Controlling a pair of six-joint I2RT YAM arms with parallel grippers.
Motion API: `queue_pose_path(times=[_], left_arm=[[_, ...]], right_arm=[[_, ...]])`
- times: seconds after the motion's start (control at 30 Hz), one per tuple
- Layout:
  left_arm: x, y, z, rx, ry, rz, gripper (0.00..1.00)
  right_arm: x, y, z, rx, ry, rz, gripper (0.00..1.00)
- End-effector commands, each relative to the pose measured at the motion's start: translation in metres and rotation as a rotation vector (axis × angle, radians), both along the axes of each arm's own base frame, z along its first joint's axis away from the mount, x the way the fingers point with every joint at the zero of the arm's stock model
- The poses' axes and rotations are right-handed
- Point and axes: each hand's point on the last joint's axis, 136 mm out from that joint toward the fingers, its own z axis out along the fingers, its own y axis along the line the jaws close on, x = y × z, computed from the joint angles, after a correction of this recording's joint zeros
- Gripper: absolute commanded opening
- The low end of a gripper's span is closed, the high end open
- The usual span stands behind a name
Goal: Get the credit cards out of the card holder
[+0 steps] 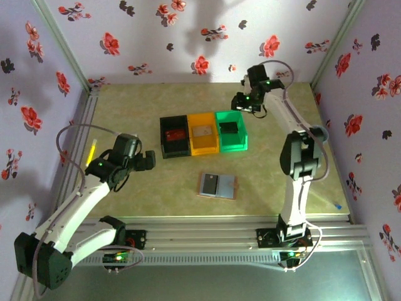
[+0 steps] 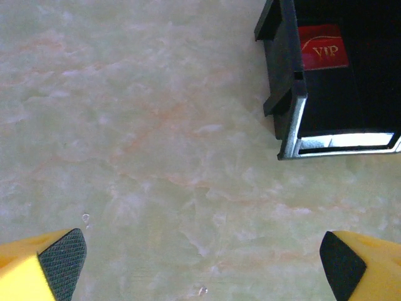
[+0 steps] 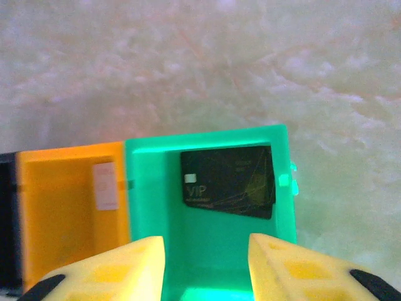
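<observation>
Red card [image 2: 322,47] in black bin [image 2: 285,94] and black card [image 3: 229,182] in green bin [image 3: 150,188] both read "VIP". Card holder [image 1: 217,185] lies unfolded on counter [image 1: 138,113] near of orange bin [image 1: 203,133], long axis left-right. Left claw [image 2: 202,260] spread wide, empty; right claw [image 3: 207,269] partly spread over green bin, empty.

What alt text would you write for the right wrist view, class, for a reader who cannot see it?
A black VIP card lies in the green bin, seen from above between the parted yellow fingers of the right pincer. Beside it, the orange bin holds a pale card, all on a marbled table.
</observation>
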Motion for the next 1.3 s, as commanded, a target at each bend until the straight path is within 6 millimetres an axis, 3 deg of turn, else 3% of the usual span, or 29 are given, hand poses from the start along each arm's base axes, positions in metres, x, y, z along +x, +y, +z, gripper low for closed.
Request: queue_pose_path(times=[0.0, 0.17, 0.3, 0.47, 0.63, 0.87, 1.27], left_arm=[[-0.001, -0.003, 0.013, 0.012, -0.041, -0.023, 1.0], [-0.006, -0.014, 0.025, -0.027, -0.117, -0.068, 1.0], [-0.011, -0.026, 0.028, -0.087, -0.108, -0.09, 1.0], [-0.025, -0.061, 0.019, -0.2, -0.001, -0.138, 1.0], [-0.044, -0.101, -0.005, -0.264, 0.097, -0.167, 1.0], [-0.064, -0.146, -0.032, -0.305, 0.181, -0.19, 1.0], [-0.071, -0.175, -0.082, -0.226, 0.311, -0.163, 1.0]], right_arm=[[-0.03, 0.017, 0.048, 0.073, -0.099, 0.02, 0.41], [-0.093, 0.044, 0.064, 0.155, -0.169, 0.073, 0.47], [-0.147, 0.057, 0.06, 0.227, -0.203, 0.094, 0.5], [-0.208, 0.067, 0.032, 0.357, -0.178, 0.087, 0.47], [-0.25, 0.072, -0.005, 0.433, -0.131, 0.057, 0.45], [-0.278, 0.074, -0.06, 0.484, -0.053, -0.008, 0.41], [-0.284, 0.078, -0.101, 0.436, -0.014, -0.068, 0.35]])
